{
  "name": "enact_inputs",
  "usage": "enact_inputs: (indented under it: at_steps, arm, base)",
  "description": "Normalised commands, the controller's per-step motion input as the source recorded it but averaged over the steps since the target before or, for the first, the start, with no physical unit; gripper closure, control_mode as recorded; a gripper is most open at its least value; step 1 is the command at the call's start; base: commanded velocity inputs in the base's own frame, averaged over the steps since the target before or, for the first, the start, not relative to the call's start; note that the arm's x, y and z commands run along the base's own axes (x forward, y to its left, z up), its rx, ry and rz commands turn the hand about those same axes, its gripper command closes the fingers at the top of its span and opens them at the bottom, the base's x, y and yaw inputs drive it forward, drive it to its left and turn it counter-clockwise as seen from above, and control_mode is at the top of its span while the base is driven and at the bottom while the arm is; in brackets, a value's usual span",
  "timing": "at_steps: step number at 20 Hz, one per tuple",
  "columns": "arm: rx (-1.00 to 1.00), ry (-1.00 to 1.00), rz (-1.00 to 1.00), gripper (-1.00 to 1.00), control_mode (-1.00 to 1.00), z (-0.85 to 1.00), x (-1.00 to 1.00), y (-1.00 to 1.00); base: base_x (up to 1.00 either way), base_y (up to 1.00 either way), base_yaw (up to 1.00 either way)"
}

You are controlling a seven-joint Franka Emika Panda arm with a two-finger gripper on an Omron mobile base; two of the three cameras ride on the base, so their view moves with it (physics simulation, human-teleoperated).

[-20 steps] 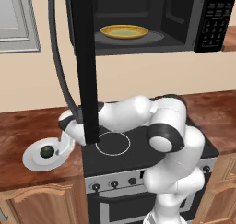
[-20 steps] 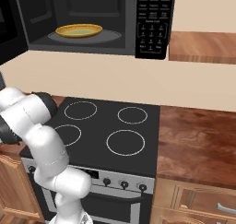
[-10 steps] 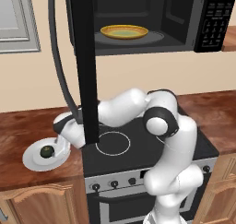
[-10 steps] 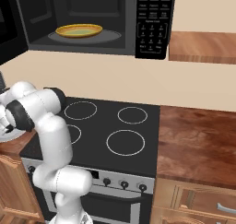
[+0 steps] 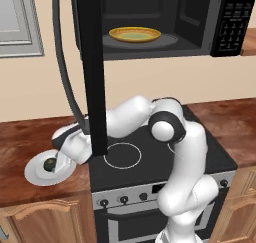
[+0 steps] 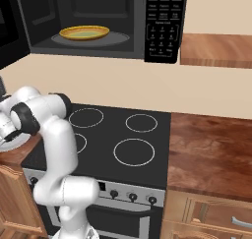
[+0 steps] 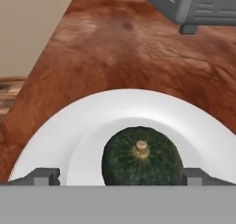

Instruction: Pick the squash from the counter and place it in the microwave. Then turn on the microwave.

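Moved since a second ago: the white arm has swung further out to its left and lowered, so the two-finger pincer now hangs right over the white round plate, where earlier it stood higher and nearer the stove.
Pincer state: jaws spread wide and holding nothing; in the hand view the two dark tips stand one on each side of the squash, and I cannot tell whether they touch it.
Squash: the small, round, dark green squash with its pale stub of a stem sits between the tips and just ahead of them, seemingly untouched. From the left base view the squash lies just left of the pincer.
Plate: the white plate lies beneath the pincer on the reddish-brown wood-grain counter and holds the squash alone.
Grey box: a grey appliance stands on the counter well beyond the pincer, cut off by the edge.
Microwave: the large black microwave hangs well above the pincer and off to its right, its door swung open. Inside rests a yellow shallow dish, with nothing on it.
Done so far: by my reckoning, only the reach to the squash.
Left to do: close on the squash, lift it, carry it into the open oven, shut the door, and press the keypad.
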Motion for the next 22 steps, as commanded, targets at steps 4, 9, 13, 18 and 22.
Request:
enact_inputs:
  at_steps: [4,9,13,18,22]
  arm:
    - [-0.02,0.00,0.00,-1.00,-1.00,-0.07,0.17,0.14]
    - [-0.01,0.00,0.00,-1.00,-1.00,-0.05,0.22,0.14]
    - [-0.02,0.00,0.00,-1.00,-1.00,-0.08,0.23,0.11]
    - [-0.04,0.00,0.00,1.00,-1.00,-0.17,0.15,0.13]
    - [-0.04,0.00,-0.01,1.00,-1.00,-0.13,0.13,0.11]
  base:
    - [0.00,0.00,0.00]
    - [0.00,0.00,0.00]
    - [0.00,0.00,0.00]
    - [0.00,0.00,0.00]
    - [0.00,0.00,0.00]
